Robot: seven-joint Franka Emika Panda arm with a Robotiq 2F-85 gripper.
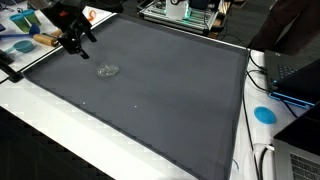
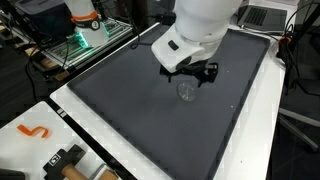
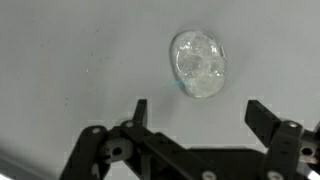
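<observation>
Gripper (image 3: 195, 106), jaws apart and empty; clear crumpled lump (image 3: 199, 65) just beyond them, on grey mat (image 3: 60, 60).

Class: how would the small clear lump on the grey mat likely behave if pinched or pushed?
The clear lump looks crinkled and see-through, like thin film, so it is probably light and squashy. Its glossy surface may slip in the gripper. Lying low on the mat, it would likely slide, not roll.
</observation>
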